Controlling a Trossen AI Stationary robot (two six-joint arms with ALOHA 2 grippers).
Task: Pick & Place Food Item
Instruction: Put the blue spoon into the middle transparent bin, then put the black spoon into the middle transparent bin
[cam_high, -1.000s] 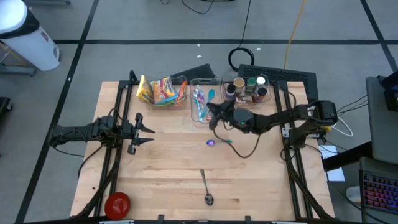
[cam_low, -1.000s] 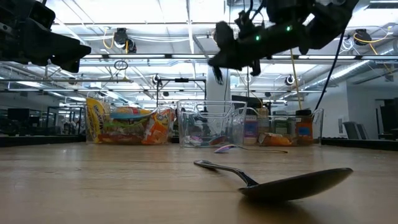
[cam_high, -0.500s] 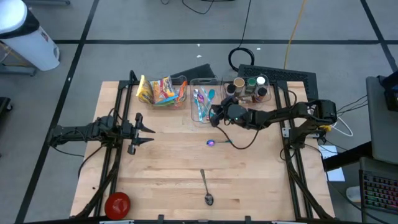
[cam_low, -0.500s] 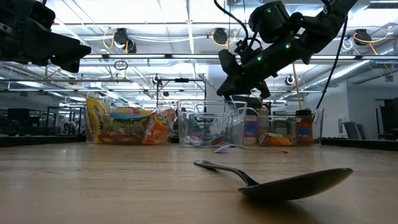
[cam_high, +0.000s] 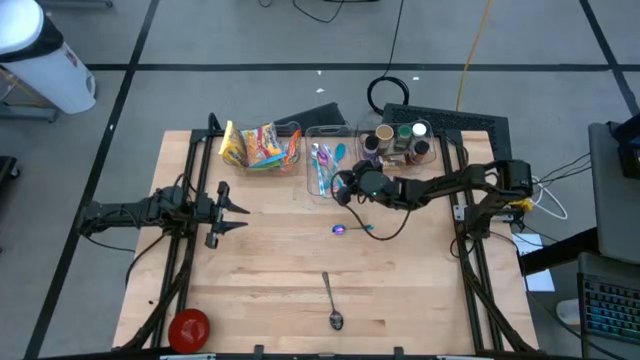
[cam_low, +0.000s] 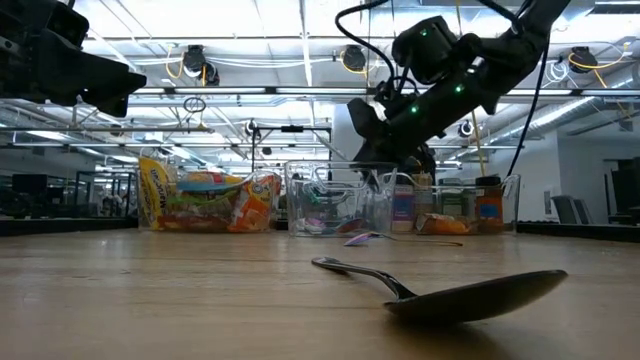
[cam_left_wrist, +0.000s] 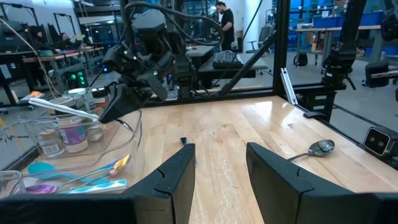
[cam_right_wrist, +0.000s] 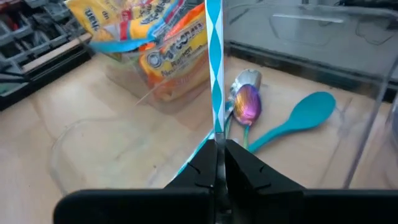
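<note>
My right gripper is shut on a thin straw striped teal and white. It hovers over the near rim of the middle clear bin, which holds coloured plastic spoons. Snack bags fill the clear bin left of it. The straw also shows pale in the left wrist view, sticking out beyond the dark fingers above the bin. My left gripper waits open at the table's left side, holding nothing. My right gripper pinches the straw near one end between its two fingers. The fingers slant downward from the table's right side, and the straw angles upward from their tips. It is lifted clear, its free end out over the middle bin.
A metal spoon lies near the front edge, and a purple spoon lies mid-table. At the front left corner sits a red round thing. A third clear bin with jars stands at the back right.
My right gripper has sunk toward the middle bin and tipped from about level to slanting downward, rolling a little. It stays shut on the straw, which has come down with it.
</note>
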